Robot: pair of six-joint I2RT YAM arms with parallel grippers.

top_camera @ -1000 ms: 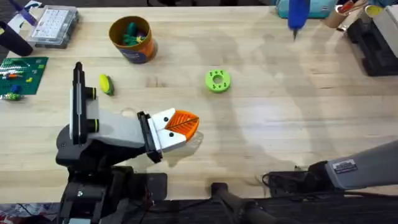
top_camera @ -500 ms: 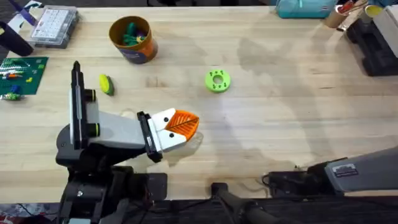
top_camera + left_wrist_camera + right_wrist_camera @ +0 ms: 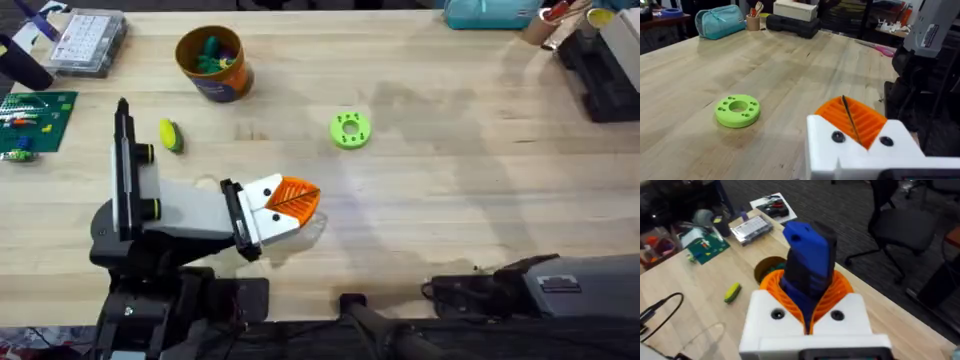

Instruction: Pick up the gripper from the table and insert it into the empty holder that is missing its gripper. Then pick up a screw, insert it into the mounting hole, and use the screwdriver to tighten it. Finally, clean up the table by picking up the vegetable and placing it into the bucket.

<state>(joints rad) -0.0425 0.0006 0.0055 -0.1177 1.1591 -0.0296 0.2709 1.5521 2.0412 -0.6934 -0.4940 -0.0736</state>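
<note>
While the right gripper (image 3: 807,305) rides high above the table, its orange pads are clamped on the blue screwdriver (image 3: 809,250).
Left gripper (image 3: 290,200): low over the table's near edge, pads pressed together, nothing between them.
Vegetable (image 3: 171,136): on the table, near the bucket (image 3: 220,85), not in it.
Hazard: the smooth screwdriver body may slip or tilt in the pads; the vegetable may roll if nudged.
</note>
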